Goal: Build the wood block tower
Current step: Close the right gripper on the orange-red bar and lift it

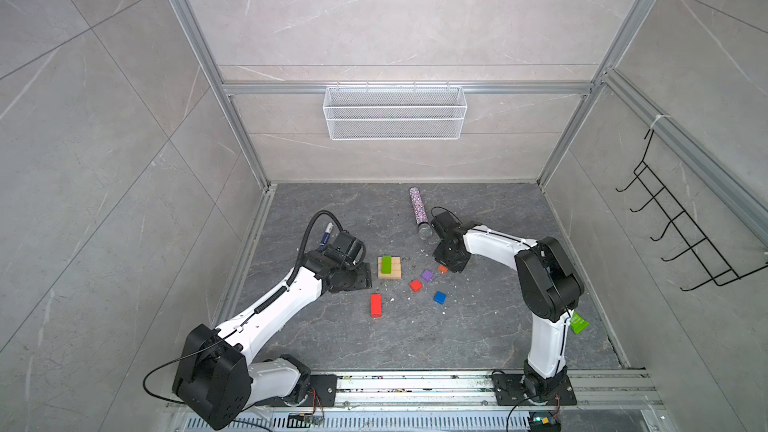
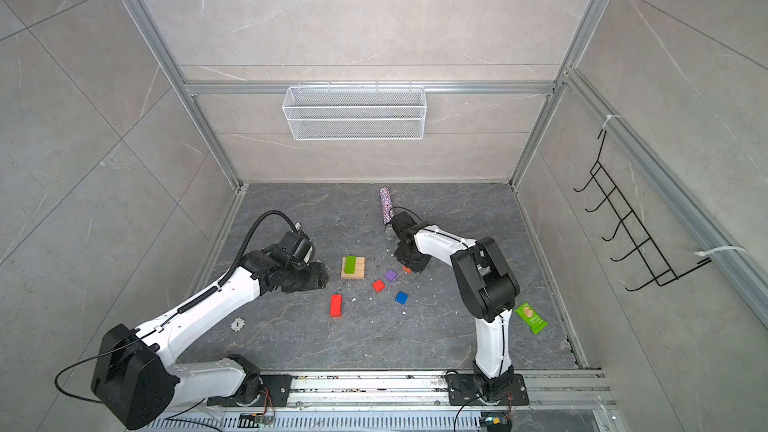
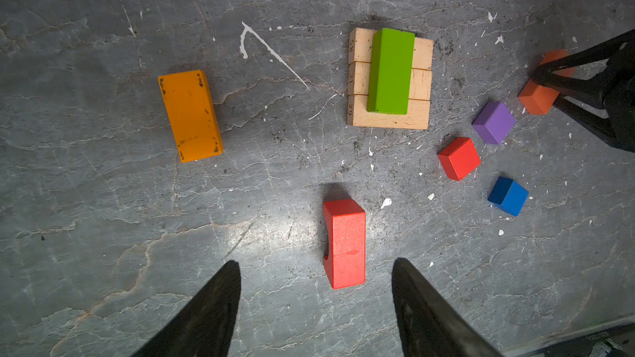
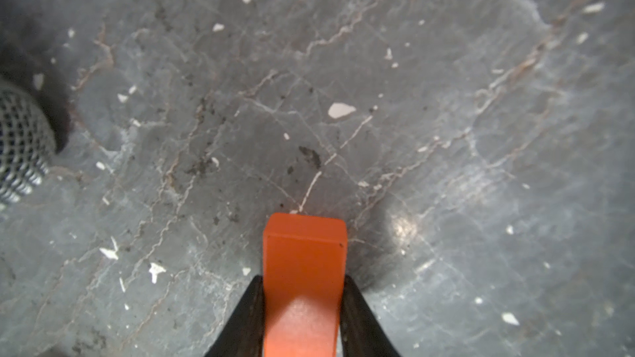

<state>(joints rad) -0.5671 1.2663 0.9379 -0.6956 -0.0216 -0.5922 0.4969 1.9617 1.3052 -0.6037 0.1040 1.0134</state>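
Grey marbled tabletop (image 1: 478,334) carries everything: the right tool (image 4: 303,281) grips a small orange block (image 4: 304,252) down at the surface. Leftward, past a purple cube (image 1: 427,275), stands the tower (image 1: 389,271), tan base (image 1: 395,274) under one green block (image 1: 386,263) running front to back. Left tool (image 3: 316,262) hangs open, empty.

The orange-red block (image 4: 304,269) runs off the picture's edge (its end unseen).
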